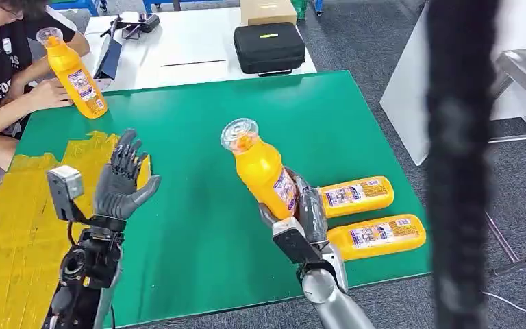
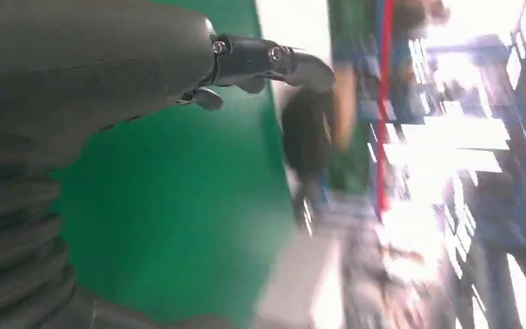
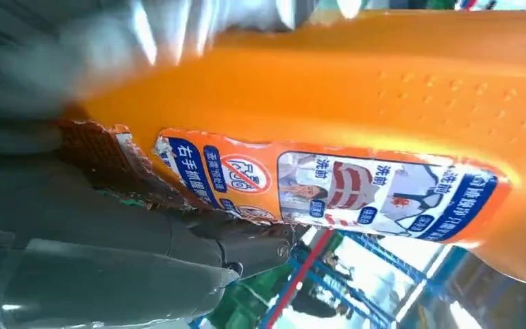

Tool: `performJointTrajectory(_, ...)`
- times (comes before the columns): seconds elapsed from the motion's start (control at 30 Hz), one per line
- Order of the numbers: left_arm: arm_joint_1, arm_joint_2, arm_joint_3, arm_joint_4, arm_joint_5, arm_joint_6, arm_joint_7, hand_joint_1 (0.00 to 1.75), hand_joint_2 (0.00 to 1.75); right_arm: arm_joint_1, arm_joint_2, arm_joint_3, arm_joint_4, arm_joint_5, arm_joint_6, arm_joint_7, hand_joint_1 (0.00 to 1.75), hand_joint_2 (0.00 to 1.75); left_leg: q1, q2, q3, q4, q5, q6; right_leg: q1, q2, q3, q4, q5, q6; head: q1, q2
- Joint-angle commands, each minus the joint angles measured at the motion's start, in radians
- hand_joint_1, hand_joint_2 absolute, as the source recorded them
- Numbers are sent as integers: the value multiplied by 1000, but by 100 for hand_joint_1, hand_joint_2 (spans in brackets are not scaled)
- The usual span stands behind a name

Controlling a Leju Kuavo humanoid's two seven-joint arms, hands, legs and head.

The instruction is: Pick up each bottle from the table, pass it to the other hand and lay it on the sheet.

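Observation:
My right hand (image 1: 301,205) grips an orange bottle (image 1: 260,168) with a clear cap, lifted above the green table (image 1: 198,233) and tilted with its cap toward the left; its body and label (image 3: 356,185) are close up in the right wrist view. My left hand (image 1: 124,179) is raised near the yellow sheet (image 1: 14,226) with fingers spread and nothing in it; its thumb (image 2: 274,62) reaches over green table in the left wrist view. Two more orange bottles (image 1: 356,195) (image 1: 377,236) lie on their sides by the table's right edge. A person holds another bottle (image 1: 75,77) upright at the far left corner.
The person (image 1: 7,62) sits at the far left of the table. Behind it stands a white table (image 1: 178,48) with a black case (image 1: 269,46) and a cardboard box (image 1: 268,11). A dark blurred pole (image 1: 459,164) crosses the right side of the head view.

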Motion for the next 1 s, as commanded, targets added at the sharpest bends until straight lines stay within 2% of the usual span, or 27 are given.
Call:
performJointTrajectory(0.03, -54, 46, -147, -15, 37, -148, 19, 0, 175, -62, 10, -55, 31, -11, -64, -35, 175, 175, 1, 0, 2, 1, -2, -2, 1, -2, 2, 0, -2, 0, 0, 0)
performJointTrajectory(0.27, -59, 59, -220, -63, 51, -173, 39, 0, 175, -112, 15, -32, 28, -12, -26, -37, 175, 175, 1, 1, 2, 1, -2, -3, 1, 0, 2, 1, -2, -1, 0, 0)
performJointTrajectory(0.47, -103, 32, -274, -7, 30, -174, 37, 0, 175, -141, 18, -6, 31, -65, 115, -79, 175, 175, 1, 0, 1, 1, -1, -2, 1, -1, 1, 0, -1, 0, 0, 0)
performJointTrajectory(0.5, -108, 28, -275, -4, 30, -173, 38, 0, 175, -142, 21, -7, 31, -64, 115, -79, 175, 175, 2, 1, 5, 4, -5, -5, 2, -2, 6, 3, -4, -1, 0, 0)
performJointTrajectory(0.53, -108, 28, -275, -4, 30, -173, 38, 0, 175, -142, 21, -7, 31, -64, 115, -79, 175, 175, 1, 0, 2, 1, -2, -3, 1, -2, 3, 1, -2, 0, 0, 0)
performJointTrajectory(0.77, -109, 30, -273, -3, 30, -173, 38, 0, 175, -142, 21, -7, 31, -64, 115, -79, 175, 175, 1, 1, 2, 0, -1, -2, 1, -1, 2, 0, -1, 0, 0, 0)
performJointTrajectory(0.87, -121, 32, -283, 13, 36, -180, 30, 0, 175, -157, 23, 8, 50, -55, 177, -98, 175, 175, 0, 1, 2, 0, -1, -2, 0, 0, 2, 0, -1, 0, 0, 0)
performJointTrajectory(0.9, -125, 34, -289, 19, 37, -180, 28, 0, 175, -170, 30, 17, 71, -50, 189, -100, 175, 175, 2, 3, 7, 3, -5, -5, 2, -1, 7, 2, -4, -1, 0, 0)
performJointTrajectory(0.93, -128, 35, -294, 27, 38, -179, 27, 0, 175, -184, 37, 27, 93, -47, 201, -103, 175, 175, 0, 1, 2, 0, -1, -2, 0, 0, 2, 0, -1, 0, 0, 0)
performJointTrajectory(1.0, -138, 33, -301, 46, 43, -176, 24, 0, 175, -204, 46, 51, 126, -40, 223, -111, 175, 175, 1, 2, 2, 0, -1, -3, 1, 1, 2, 0, -1, 0, 0, 0)
